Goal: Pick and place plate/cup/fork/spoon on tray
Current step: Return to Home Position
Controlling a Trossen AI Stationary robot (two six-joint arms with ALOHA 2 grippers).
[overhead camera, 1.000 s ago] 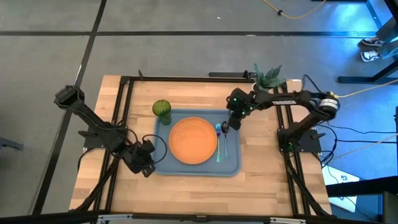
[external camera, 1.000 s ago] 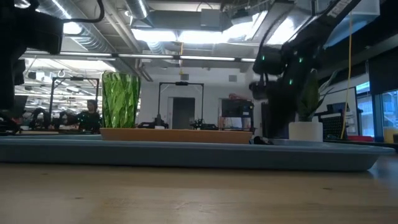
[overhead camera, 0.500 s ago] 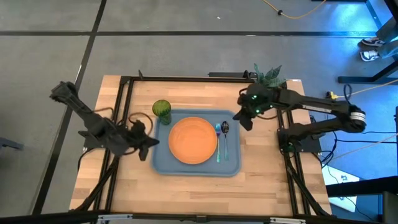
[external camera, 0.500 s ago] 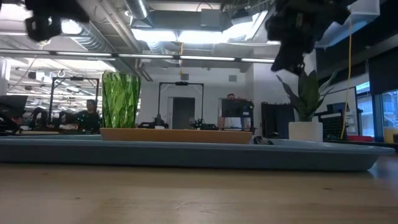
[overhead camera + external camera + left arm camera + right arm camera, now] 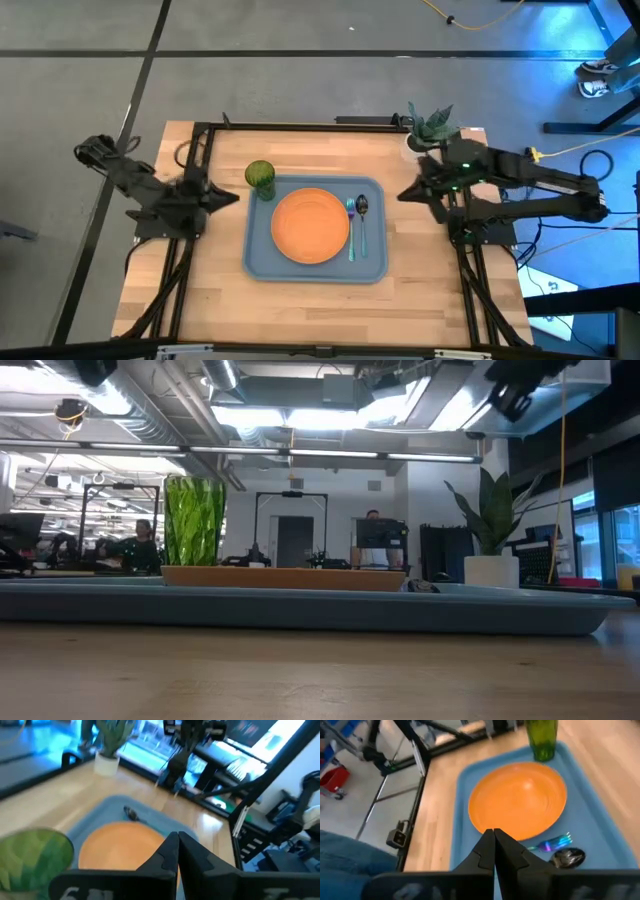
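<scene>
Left gripper [image 5: 178, 838] at the desk's [image 5: 300, 310] left edge and right gripper [image 5: 493, 833] at its right edge have fingers pressed together; the tray [image 5: 262, 262] carries plate [image 5: 310, 226], cup [image 5: 260, 176], fork [image 5: 350, 207] and spoon [image 5: 362, 205].

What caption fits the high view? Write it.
Plate, cup, fork, spoon on tray; left tool and right tool flank it.

So the high cam hangs overhead, staring straight down at the whole counter [image 5: 300, 300]. Low cam sits right at counter height on the near edge, looking level across the tray [image 5: 300, 610] into the room behind. The wrist cams ride close above, each peeking past its own tool: left tool [image 5: 177, 836] facing right, right tool [image 5: 493, 831] facing left. All four catch the tray and the plate [image 5: 311, 226].
</scene>
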